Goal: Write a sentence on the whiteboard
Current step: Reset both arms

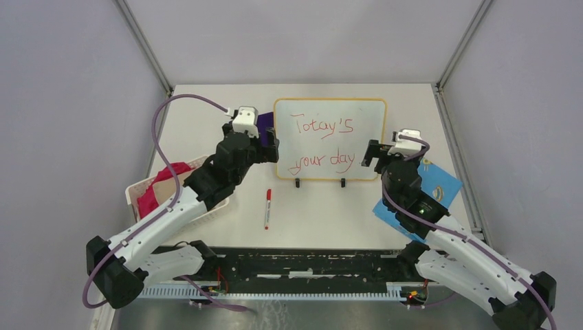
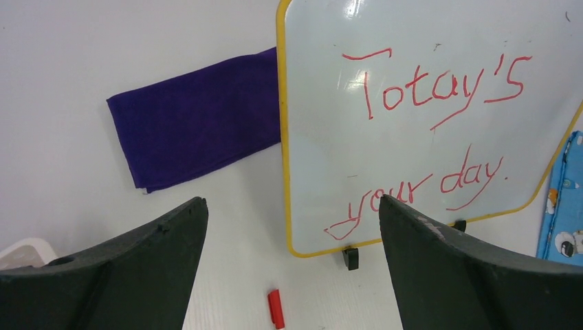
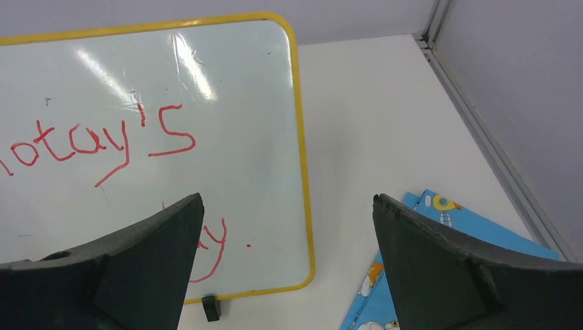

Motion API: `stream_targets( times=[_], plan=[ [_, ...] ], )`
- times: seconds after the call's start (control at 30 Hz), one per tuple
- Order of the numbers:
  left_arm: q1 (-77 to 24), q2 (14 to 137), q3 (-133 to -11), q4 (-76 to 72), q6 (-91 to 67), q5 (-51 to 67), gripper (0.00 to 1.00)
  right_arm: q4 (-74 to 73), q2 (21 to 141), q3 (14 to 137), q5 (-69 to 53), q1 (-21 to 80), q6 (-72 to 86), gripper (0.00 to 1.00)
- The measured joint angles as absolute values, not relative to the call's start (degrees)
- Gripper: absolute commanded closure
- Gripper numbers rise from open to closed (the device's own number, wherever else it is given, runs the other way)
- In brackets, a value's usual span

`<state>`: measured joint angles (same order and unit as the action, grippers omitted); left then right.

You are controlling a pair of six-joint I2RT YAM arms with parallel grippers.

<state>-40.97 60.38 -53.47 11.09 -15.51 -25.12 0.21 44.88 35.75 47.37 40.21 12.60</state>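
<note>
The whiteboard [image 1: 330, 110] stands on two black feet at the table's middle back. It bears the sentence [image 1: 323, 144] in red, in two lines: "Totay's your day". My left gripper [image 1: 272, 146] hovers at the board's left edge, open and empty. In the left wrist view the left gripper [image 2: 292, 206] looks down past the whiteboard [image 2: 412, 165] and the sentence [image 2: 433, 89]. My right gripper [image 1: 372, 155] is open and empty at the board's right edge. The right wrist view shows the right gripper [image 3: 289, 199] over the whiteboard [image 3: 240, 89] corner and part of the sentence [image 3: 103, 144].
A red-capped marker [image 1: 267, 208] lies on the table in front of the board; its cap [image 2: 276, 309] shows below my left fingers. A purple cloth [image 2: 192, 127] lies left of the board. A blue card [image 1: 440, 185] lies at right, and a white basket [image 1: 134, 189] with pink cloth at left.
</note>
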Motion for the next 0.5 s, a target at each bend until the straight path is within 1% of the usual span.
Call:
stream_targets(
  times=[0.2,0.5],
  plan=[
    [-41.01,60.95,-53.39,9.93,-15.59,-25.71,0.01,1.08,41.89,35.46,50.02,40.21,9.98,0.02],
    [-41.01,62.65,-53.41,10.31,-20.75,-33.41,0.00,1.26,41.43,32.93,50.00,40.23,9.54,0.02]
  ],
)
